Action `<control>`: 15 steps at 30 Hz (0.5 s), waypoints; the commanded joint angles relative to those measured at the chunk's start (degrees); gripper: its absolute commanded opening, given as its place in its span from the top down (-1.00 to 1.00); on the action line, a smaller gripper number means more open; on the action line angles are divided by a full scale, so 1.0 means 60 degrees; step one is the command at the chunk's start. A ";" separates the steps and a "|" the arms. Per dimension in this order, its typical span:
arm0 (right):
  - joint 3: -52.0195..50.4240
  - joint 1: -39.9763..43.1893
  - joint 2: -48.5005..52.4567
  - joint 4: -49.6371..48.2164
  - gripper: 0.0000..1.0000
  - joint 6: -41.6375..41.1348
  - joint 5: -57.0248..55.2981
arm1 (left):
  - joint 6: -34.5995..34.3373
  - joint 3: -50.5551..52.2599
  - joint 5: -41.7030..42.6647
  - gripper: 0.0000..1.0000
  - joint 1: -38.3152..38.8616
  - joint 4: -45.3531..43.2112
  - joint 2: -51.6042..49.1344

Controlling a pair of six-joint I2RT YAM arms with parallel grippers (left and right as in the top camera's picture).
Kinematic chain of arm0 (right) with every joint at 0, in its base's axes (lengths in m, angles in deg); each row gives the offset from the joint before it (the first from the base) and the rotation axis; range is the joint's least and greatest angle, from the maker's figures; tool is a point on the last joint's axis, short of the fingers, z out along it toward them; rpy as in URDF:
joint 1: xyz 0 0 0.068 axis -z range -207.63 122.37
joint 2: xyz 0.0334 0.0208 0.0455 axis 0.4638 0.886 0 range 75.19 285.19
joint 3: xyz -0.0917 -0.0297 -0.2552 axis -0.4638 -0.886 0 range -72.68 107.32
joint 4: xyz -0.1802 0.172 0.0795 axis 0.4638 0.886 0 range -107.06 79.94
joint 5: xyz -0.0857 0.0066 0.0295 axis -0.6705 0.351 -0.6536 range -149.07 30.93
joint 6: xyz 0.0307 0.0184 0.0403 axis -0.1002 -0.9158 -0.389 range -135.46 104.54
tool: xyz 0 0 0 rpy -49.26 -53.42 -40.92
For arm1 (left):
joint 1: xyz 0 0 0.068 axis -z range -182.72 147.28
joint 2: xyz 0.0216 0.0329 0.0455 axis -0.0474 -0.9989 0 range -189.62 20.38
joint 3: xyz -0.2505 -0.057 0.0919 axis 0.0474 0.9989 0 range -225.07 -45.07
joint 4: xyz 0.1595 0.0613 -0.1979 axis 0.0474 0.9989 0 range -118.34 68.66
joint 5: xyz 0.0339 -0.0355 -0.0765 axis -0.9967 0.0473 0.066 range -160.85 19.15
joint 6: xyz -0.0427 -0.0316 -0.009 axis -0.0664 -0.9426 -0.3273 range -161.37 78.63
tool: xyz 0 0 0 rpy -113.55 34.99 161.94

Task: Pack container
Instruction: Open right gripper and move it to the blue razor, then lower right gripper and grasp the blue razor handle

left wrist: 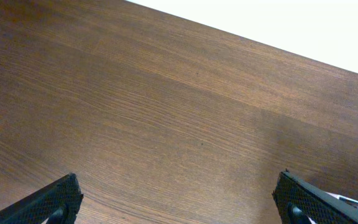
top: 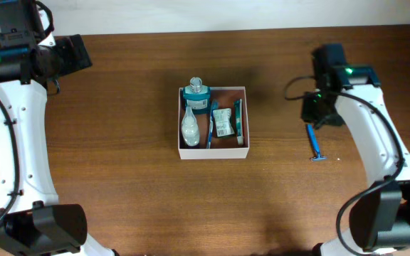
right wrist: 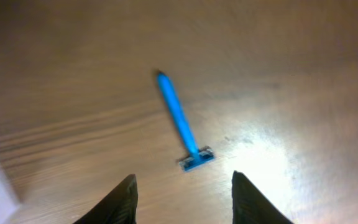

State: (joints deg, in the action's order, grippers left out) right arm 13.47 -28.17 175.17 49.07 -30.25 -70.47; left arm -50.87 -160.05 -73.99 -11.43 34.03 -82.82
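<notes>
Container (top: pixel 212 153) holding teal bottle (top: pixel 196 94), perhaps a sachet (top: pixel 223 122) — blue razor (top: pixel 314 144) outside, left claw (left wrist: pixel 179 190) apart, right claw (right wrist: pixel 184 183) apart.

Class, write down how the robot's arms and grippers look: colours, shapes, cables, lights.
The left arm and right arm have curved white links, black joints and bases, thin black cables, and a green light near each wrist. The left gripper and right gripper have black fingers; the left's look textured.
</notes>
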 commanded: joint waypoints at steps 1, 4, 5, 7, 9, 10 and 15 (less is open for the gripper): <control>-0.1279 0.0790 0.0095 -0.0663 0.17 -0.0007 -0.0098 | -0.0051 -0.0022 0.0069 -1.00 -0.0015 -0.0018 -0.0015; -0.2229 0.1082 0.0095 -0.1475 0.17 0.0113 0.0102 | -0.0051 -0.0022 0.0069 -1.00 -0.0015 -0.0018 -0.0015; -0.2677 0.1151 0.0095 -0.1931 0.15 0.0426 0.0372 | -0.0051 -0.0022 0.0069 -1.00 -0.0015 -0.0018 -0.0015; -0.3155 0.1158 0.0109 -0.2546 0.03 0.1009 0.0754 | -0.0051 -0.0022 0.0069 -1.00 -0.0015 -0.0018 -0.0015; -0.3577 0.1158 0.0113 -0.3187 -0.07 0.1672 0.1107 | -0.0051 -0.0022 0.0066 -1.00 -0.0015 -0.0018 -0.0015; -0.3759 0.1158 0.0113 -0.3490 -0.10 0.1836 0.1155 | -0.0051 -0.0022 0.0066 -1.00 -0.0015 -0.0018 -0.0015; -0.4058 0.1158 0.0120 -0.4244 -0.16 0.2018 0.1115 | -0.0051 -0.0022 0.0066 -1.00 -0.0015 -0.0018 -0.0015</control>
State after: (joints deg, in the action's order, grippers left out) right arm -9.92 -21.35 175.79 25.03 -20.78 -64.88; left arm -50.87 -160.05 -74.01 -11.43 34.03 -82.82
